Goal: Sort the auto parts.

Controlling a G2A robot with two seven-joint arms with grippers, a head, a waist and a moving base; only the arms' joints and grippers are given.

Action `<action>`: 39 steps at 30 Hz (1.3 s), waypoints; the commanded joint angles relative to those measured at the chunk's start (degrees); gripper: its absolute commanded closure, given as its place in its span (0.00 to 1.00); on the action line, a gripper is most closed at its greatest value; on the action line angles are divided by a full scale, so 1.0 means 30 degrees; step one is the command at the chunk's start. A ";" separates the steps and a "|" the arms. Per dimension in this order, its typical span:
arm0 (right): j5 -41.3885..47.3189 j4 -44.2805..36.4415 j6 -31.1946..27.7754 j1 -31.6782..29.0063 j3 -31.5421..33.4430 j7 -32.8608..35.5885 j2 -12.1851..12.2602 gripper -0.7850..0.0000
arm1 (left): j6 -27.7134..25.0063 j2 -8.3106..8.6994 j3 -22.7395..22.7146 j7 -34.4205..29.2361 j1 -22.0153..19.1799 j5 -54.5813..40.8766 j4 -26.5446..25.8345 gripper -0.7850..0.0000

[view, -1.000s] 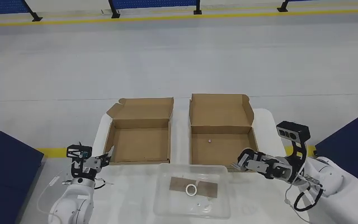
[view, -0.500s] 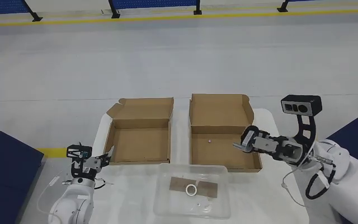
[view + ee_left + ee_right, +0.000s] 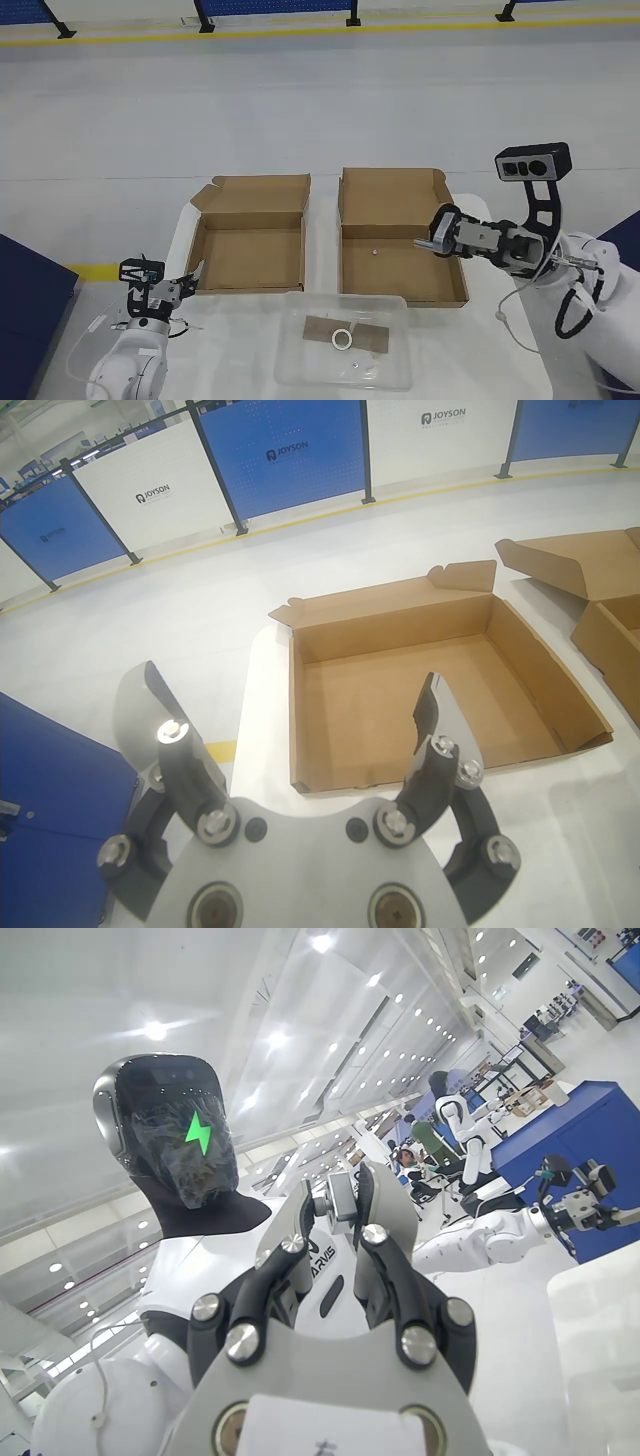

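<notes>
My right gripper (image 3: 428, 243) hangs over the right edge of the right cardboard box (image 3: 400, 285). In the right wrist view this gripper (image 3: 334, 1200) is shut on a small grey metal part (image 3: 343, 1206). One tiny part (image 3: 373, 252) lies on that box's floor. The left cardboard box (image 3: 247, 262) holds nothing that I can see. Beside its near left corner, well above the table, my left gripper (image 3: 168, 290) stands open; the left wrist view has its fingers (image 3: 434, 705) spread with nothing between them, facing the left box (image 3: 395, 615).
A clear plastic tray (image 3: 300, 370) sits at the table's front centre, holding a brown flat piece (image 3: 372, 340) and a white ring (image 3: 342, 339). Both boxes have lids folded open at the back. White table (image 3: 480, 340) shows to the right of the tray.
My right arm has lifted from beside the tray's right end and swung back and up over the right box, still shut on the part. The left arm has kept still.
</notes>
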 commanded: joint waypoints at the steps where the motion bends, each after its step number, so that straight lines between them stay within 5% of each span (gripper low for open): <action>1: 0.0176 -0.0334 0.0346 -0.0062 -0.0005 -0.0262 -0.0065 1.00 | 0.0000 0.0000 0.0000 0.0000 0.0000 0.0000 0.0000 0.00; 15: 0.7586 0.0404 0.2713 -0.0150 -0.0508 0.2258 -0.1313 1.00 | 0.0000 0.0000 0.0000 0.0000 0.0000 0.0000 0.0000 0.00; 32: 0.8205 0.0280 0.3458 -0.0263 -0.0341 0.2095 -0.1857 1.00 | 0.0000 0.0000 0.0000 0.0000 0.0000 0.0000 0.0000 0.00; 39: 1.1493 0.0122 0.4502 -0.0979 -0.0025 0.2850 -0.2425 1.00 | 0.0000 0.0000 0.0000 0.0000 0.0000 0.0000 0.0000 0.00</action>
